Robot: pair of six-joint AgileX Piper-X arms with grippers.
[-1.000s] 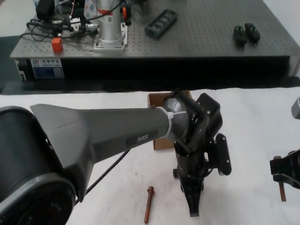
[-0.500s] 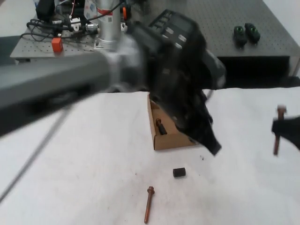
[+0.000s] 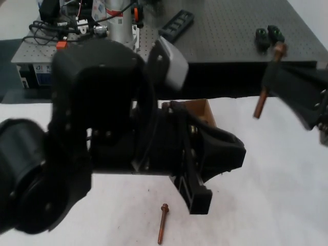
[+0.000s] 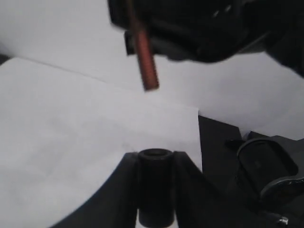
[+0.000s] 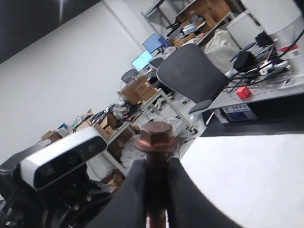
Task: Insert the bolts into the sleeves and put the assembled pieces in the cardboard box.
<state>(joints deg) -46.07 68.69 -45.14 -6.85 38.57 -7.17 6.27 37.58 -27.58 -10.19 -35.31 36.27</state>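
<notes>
Copper-brown loose bolt [image 3: 163, 223] lies flat on the white cloth [image 3: 266, 205]. It is on the camera side of the left claw [image 4: 155, 164], near its tip but not touching it.

Left claw: black, both fingers [image 4: 118, 190] pressed against a short black sleeve [image 4: 155, 190], one on each side. The sleeve's open bore faces up, crosswise to the fingers. The arm's bulk stands over the middle of the cloth, with a grey camera [image 3: 171, 64] on its wrist.

Cardboard box [image 3: 201, 108]: directly behind the left claw, mostly covered by the arm. A corner of its rim and wall shows past it. Contents cannot be told.

Right claw [image 3: 272, 83]: raised off the cloth, beyond the left claw and well out to its side. It is clamped on a second bolt [image 3: 260, 105] by the shank. The hex head stands clear above the fingers and the threaded end hangs free below, tilted. From the left wrist, that threaded end hangs above the sleeve's mouth, apart from it. From the right wrist, the shank runs between the two fingers with the head just past their tips.

Farthest out, past both claws: dark perforated metal bench [image 3: 241, 36]. It carries two green-and-black parts [image 3: 269, 37], a black tray [image 3: 177, 24], a silver post [image 3: 120, 31] and a small orange block [image 3: 61, 45].
</notes>
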